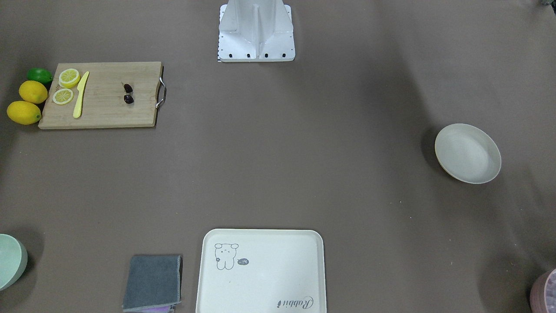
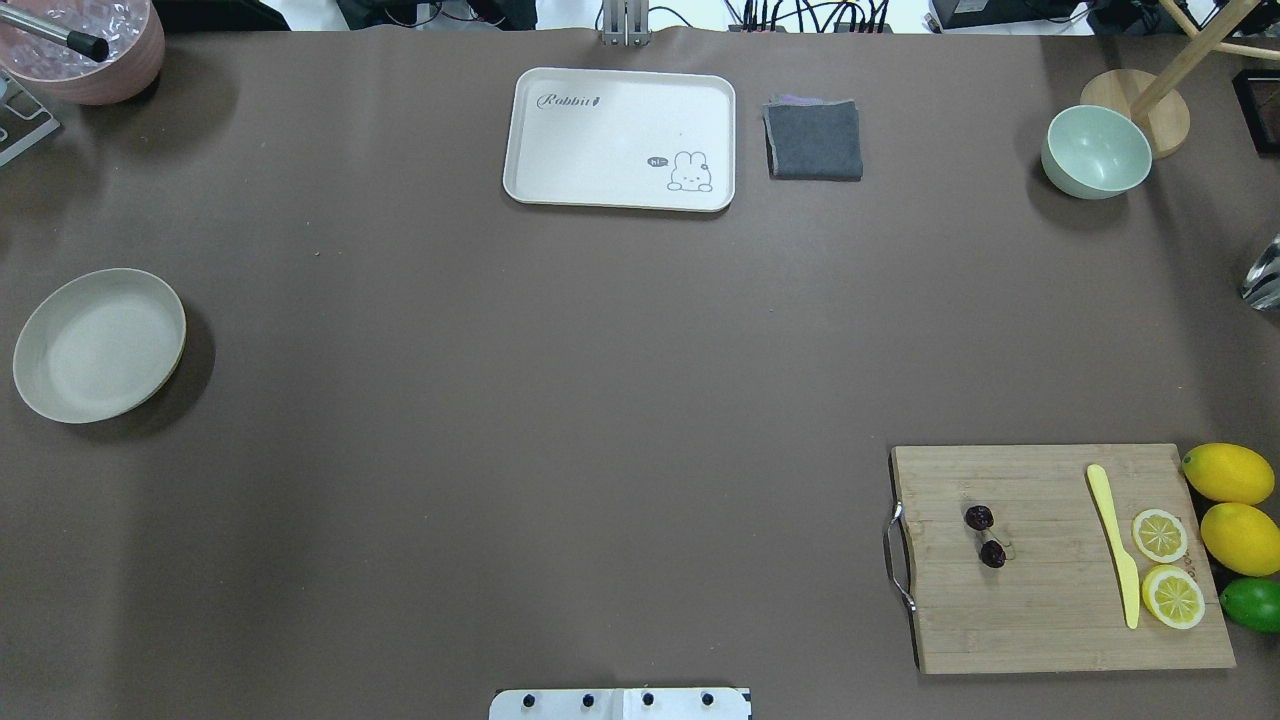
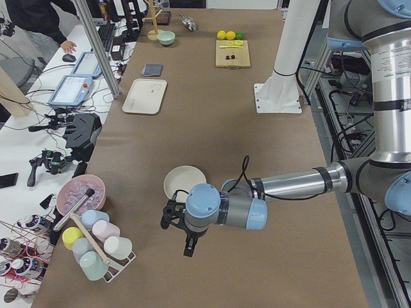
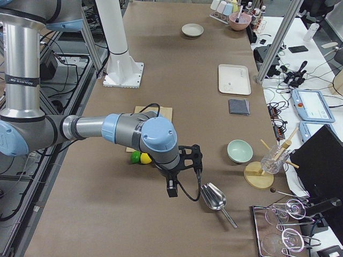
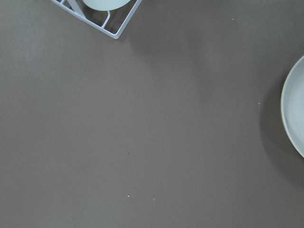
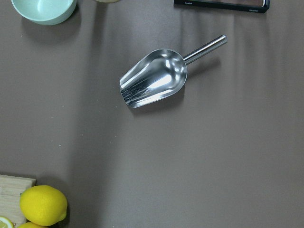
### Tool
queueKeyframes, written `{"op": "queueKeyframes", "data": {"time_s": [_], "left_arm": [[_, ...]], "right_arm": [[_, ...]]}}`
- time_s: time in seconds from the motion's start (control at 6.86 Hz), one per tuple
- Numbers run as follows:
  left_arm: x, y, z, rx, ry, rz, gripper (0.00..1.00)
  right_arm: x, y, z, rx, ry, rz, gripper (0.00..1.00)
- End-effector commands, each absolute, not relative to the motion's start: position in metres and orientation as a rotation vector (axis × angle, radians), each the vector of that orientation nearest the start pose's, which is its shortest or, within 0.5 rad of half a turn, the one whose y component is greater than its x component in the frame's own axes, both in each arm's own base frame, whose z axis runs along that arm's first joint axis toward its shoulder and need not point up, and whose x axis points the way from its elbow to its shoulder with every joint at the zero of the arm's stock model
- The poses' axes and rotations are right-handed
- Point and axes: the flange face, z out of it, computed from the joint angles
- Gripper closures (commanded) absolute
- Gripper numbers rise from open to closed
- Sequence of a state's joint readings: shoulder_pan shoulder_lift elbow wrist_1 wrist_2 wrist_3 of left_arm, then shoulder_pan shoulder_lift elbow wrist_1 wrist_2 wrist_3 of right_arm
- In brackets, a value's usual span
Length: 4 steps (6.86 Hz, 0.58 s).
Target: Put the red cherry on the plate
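The cherries (image 2: 985, 535) lie on the handle end of the cutting board (image 2: 1040, 610), with bare wood all round them. The metal handle (image 2: 897, 555) on one side and the yellow knife (image 2: 1115, 555) on the other both stand apart from them. From the board to the plate (image 2: 98, 345) a wide stretch of brown surface (image 2: 550, 420) runs open. The tray (image 2: 620, 100) and the folded cloth (image 2: 815, 140) sit along the far edge, off that stretch. The plate stands alone, well apart from the pink bowl (image 2: 130, 80) in the corner.
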<state>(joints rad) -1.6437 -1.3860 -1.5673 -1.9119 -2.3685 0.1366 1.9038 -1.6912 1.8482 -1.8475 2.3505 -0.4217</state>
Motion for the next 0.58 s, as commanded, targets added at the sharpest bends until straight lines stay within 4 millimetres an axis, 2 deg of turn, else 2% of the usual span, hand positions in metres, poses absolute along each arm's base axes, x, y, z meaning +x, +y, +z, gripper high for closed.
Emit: {"op": "queueKeyframes", "data": {"time_s": [0.0, 0.15, 0.29, 0.44], "left_arm": [[-0.092, -0.410, 0.707, 0.237, 0.776, 0.126, 0.01], [-0.092, -0.409, 0.711, 0.229, 0.775, 0.121, 0.01], [-0.092, -0.418, 0.713, 0.206, 0.773, 0.103, 0.01], [-0.092, -0.428, 0.706, 0.209, 0.774, 0.108, 0.01]], "right_arm": [[0.202, -0.373, 0.602, 0.190, -0.766, -0.026, 0.00], [0.201, -0.371, 0.605, 0.184, -0.770, -0.023, 0.00], [0.200, -0.369, 0.607, 0.182, -0.771, -0.021, 0.00], [0.200, -0.370, 0.607, 0.182, -0.772, -0.023, 0.00]]}}
